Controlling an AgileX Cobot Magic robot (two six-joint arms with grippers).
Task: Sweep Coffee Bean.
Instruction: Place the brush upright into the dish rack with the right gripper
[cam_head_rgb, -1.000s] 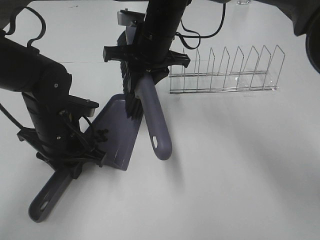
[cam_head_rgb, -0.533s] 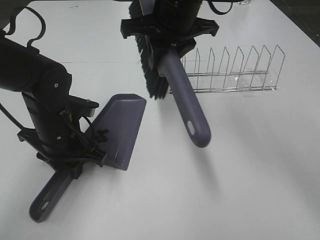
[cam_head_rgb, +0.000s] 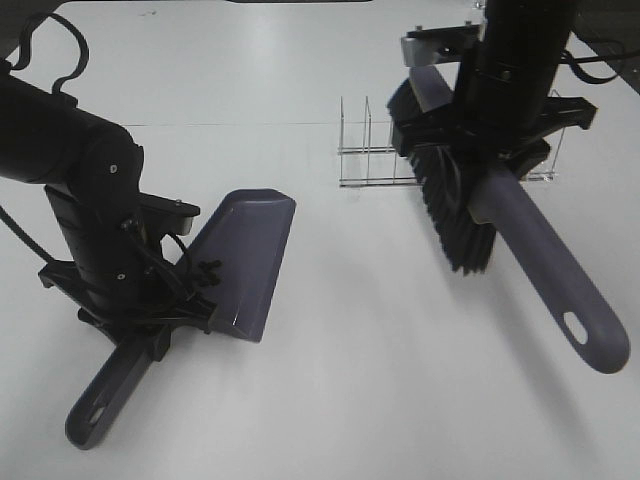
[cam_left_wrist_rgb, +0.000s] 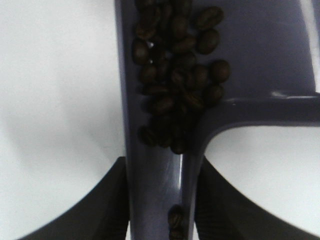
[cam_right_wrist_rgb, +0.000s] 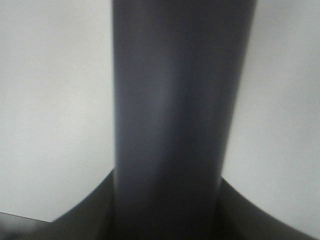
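At left wrist, coffee bean (cam_left_wrist_rgb: 175, 85) pile in dustpan (cam_left_wrist_rgb: 265, 60), overhead mostly hidden

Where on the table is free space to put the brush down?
Bare table lies between the dustpan and the brush, and along the near edge in front of both. It is crowded around the left arm and at the wire rack.
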